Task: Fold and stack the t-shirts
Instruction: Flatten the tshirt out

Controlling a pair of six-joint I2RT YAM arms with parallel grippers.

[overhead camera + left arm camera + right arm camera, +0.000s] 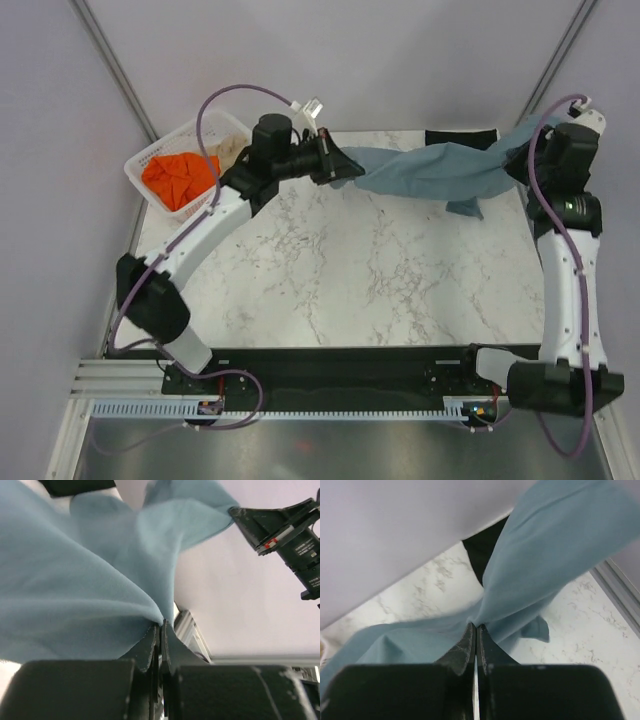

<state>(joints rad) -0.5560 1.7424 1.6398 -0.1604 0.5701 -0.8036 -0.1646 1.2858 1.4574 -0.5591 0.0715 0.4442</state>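
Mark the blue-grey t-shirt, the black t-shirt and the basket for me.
blue-grey t-shirt (430,170), top view, middle of the stretched cloth.
black t-shirt (460,138), top view, centre of the flat black patch.
white basket (160,145), top view, far-left rim.

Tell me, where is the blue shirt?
In the top view, the blue shirt hangs stretched over the far side of the table, pinched between the left pincer and the right pincer.

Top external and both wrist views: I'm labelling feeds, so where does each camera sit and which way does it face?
Top external: above, behind the bases, facing down at the table; both arms show.
Left wrist: on the left arm, facing along the left gripper, shut on the blue-grey shirt.
Right wrist: on the right arm, facing along the right gripper toward the table.
Shared: both wrist views show that shirt.
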